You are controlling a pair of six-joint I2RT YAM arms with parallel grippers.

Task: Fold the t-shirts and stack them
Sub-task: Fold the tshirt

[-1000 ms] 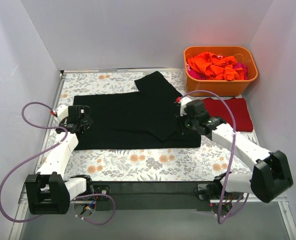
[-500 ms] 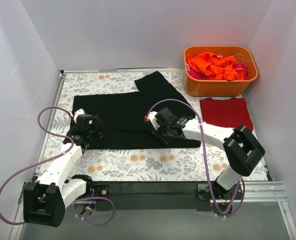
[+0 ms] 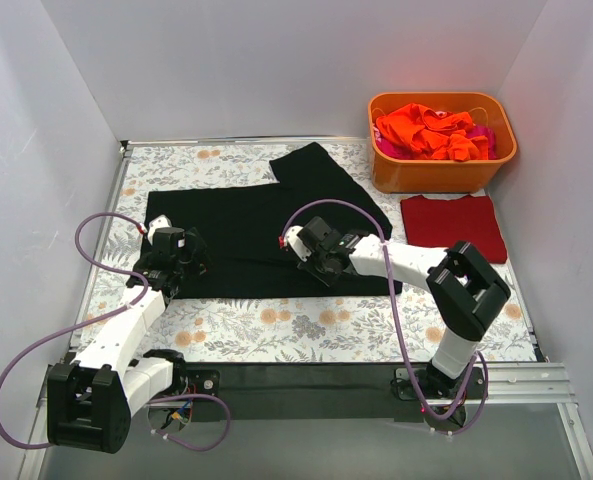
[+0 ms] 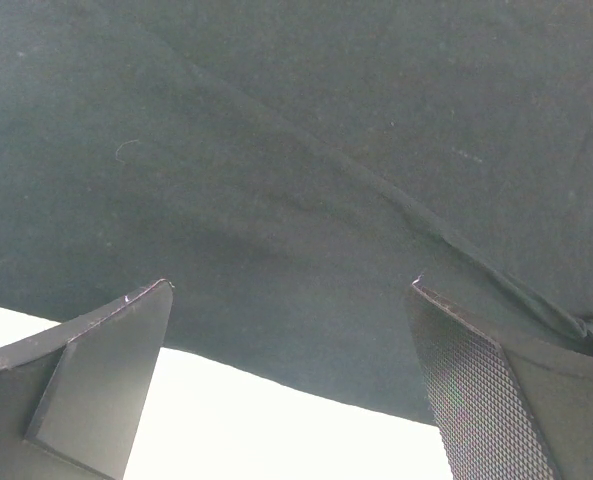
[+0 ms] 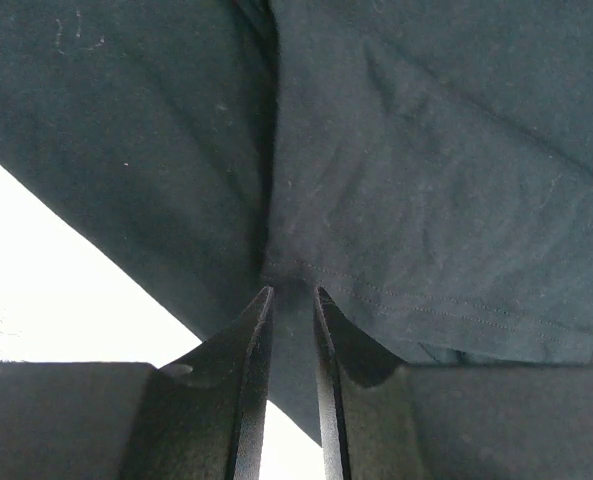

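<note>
A large black t-shirt (image 3: pixel 241 225) lies spread flat on the tablecloth, one sleeve (image 3: pixel 321 170) pointing to the back. My right gripper (image 3: pixel 311 252) is low over its middle front part. In the right wrist view the gripper (image 5: pixel 291 290) has its jaws drawn close on a hemmed fold of the black t-shirt (image 5: pixel 426 200). My left gripper (image 3: pixel 181 250) hovers at the shirt's left front edge. In the left wrist view it (image 4: pixel 291 285) is wide open, with the black t-shirt's edge and pale tablecloth below it. A dark red t-shirt (image 3: pixel 456 225) lies folded at the right.
An orange plastic tub (image 3: pixel 441 170) at the back right holds crumpled orange t-shirts (image 3: pixel 426 130) and a pink one (image 3: pixel 484 135). The floral tablecloth (image 3: pixel 276 325) shows bare in front of the black shirt. White walls close in the left, back and right sides.
My right arm swung left from the black shirt's right edge to its middle, and its jaws narrowed onto the fabric. The left gripper shifted a little right onto the shirt's edge.
</note>
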